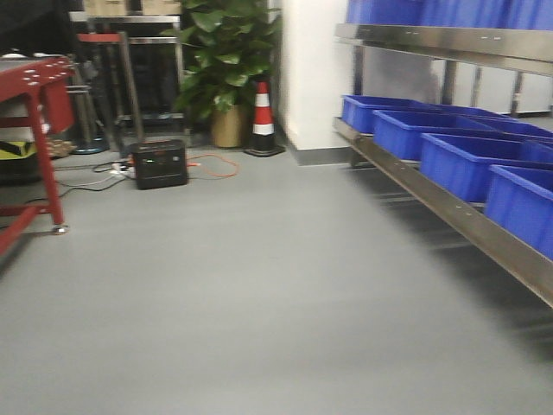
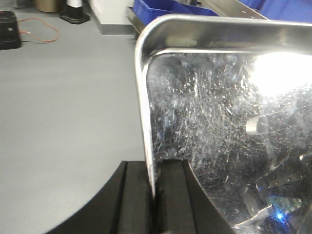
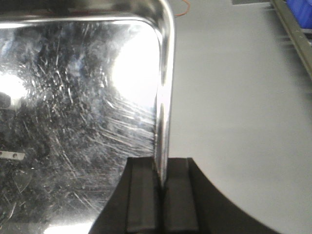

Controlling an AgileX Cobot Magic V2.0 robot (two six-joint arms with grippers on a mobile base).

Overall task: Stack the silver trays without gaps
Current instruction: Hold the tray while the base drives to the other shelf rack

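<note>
A shiny scratched silver tray fills the right of the left wrist view. My left gripper is shut on its left rim, black fingers on either side of the thin edge. The same or another silver tray fills the left of the right wrist view. My right gripper is shut on its right rim. The tray is held above the grey floor. Neither tray nor grippers show in the front view. I cannot tell whether more than one tray is held.
A steel shelf rail with several blue bins runs along the right. A red cart stands at left. A black box with cables, a traffic cone and a potted plant stand at the back.
</note>
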